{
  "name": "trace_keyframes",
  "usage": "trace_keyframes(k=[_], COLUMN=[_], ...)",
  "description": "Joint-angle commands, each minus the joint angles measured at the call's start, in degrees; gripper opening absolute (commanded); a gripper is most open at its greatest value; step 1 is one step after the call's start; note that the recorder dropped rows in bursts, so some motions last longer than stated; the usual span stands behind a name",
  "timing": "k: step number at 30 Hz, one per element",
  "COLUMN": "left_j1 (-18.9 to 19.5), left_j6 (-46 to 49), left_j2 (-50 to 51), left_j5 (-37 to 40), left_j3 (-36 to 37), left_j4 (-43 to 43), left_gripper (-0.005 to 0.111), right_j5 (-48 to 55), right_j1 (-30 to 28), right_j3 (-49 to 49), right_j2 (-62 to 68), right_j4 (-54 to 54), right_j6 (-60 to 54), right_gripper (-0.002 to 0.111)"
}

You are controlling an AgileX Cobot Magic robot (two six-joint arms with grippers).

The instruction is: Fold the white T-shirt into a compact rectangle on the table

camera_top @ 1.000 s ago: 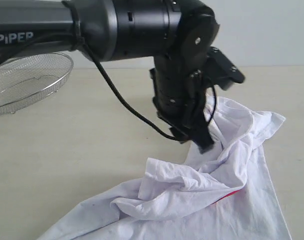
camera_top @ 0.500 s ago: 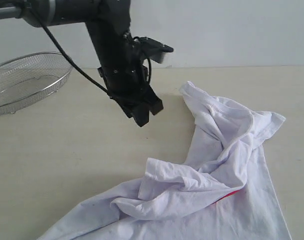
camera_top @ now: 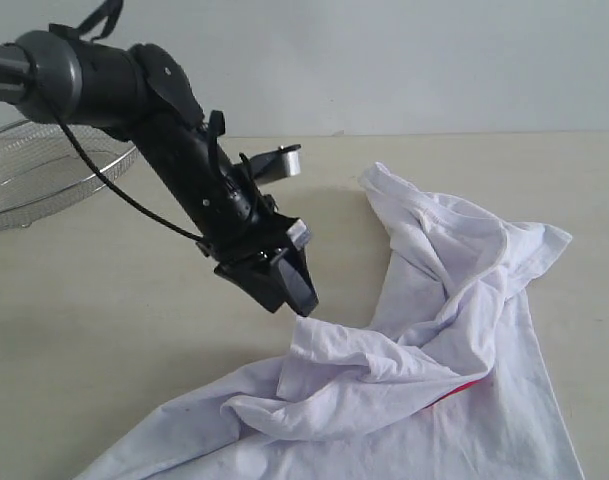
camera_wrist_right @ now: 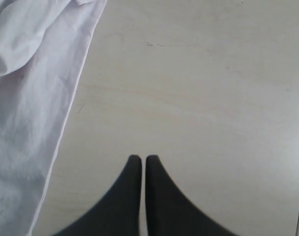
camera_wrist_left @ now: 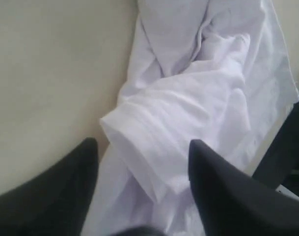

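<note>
Swung down and across since before, our left pincer (camera_top: 296, 292) slants at the white T-shirt (camera_top: 434, 340) crumpled on the worktop (camera_top: 104, 300). Its wrist view shows jaws spread astride a rolled fold; we risk pinching several layers together. Our right pincer (camera_wrist_right: 141, 160), pressed together, hangs beside the shirt's edge.
</note>
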Motion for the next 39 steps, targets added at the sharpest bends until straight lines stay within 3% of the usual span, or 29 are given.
trace_keyframes(k=[1, 8, 9, 12, 14, 18, 23, 26, 29, 33, 39], left_j1=[-1.1, -1.7, -1.8, -1.8, -1.8, -1.8, -1.8, -1.8, -1.8, -1.7, -3.2], left_j6=[-0.4, 2.9, 3.6, 4.8, 9.5, 13.2, 18.8, 19.6, 21.5, 15.6, 17.6], left_j2=[2.9, 3.4, 3.4, 4.1, 4.2, 0.0, -12.5, -18.1, -21.6, -23.6, -21.4], left_j5=[1.2, 0.9, 0.2, -0.7, 0.8, -5.8, -22.5, -29.6, -31.2, -33.1, -24.1], left_j3=[0.7, 0.7, 0.7, 0.7, 0.7, 0.6, 0.6, 0.6, 0.6, 0.9, 6.0], left_j4=[-2.9, -8.6, -9.1, -12.1, -11.9, -12.0, -11.1, -6.0, -1.0, 4.9, -1.5], left_gripper=[0.059, 0.052, 0.047, 0.013, 0.005, 0.005, 0.005, 0.005, 0.005, 0.005, 0.005], right_j5=[0.1, -0.1, -0.1, -0.2, -0.2, -0.4, -1.4, -2.5, -3.0, -4.0, -6.7], right_j1=[-0.1, -0.1, -0.1, -0.1, -0.1, -0.1, -0.1, -0.1, -0.1, -0.1, -0.1], right_j3=[-0.2, -0.2, -0.2, -0.2, -0.2, -0.2, -0.2, -0.2, -0.2, -0.2, -0.2], right_j2=[-0.3, -0.3, -0.3, -0.3, -0.3, -0.3, -0.3, -0.3, -0.3, -0.3, -0.3], right_j4=[0.1, 0.1, 0.1, 0.1, 0.1, 0.3, 0.8, 1.5, 1.6, 2.1, 1.9], right_j6=[-0.3, -0.4, -0.4, -0.7, -0.7, -0.7, -0.2, -0.1, -0.1, -0.1, 0.0], right_gripper=[0.0, 0.0, 0.0, 0.0, 0.0, 0.0, 0.0, 0.0, 0.0, 0.0, 0.0])
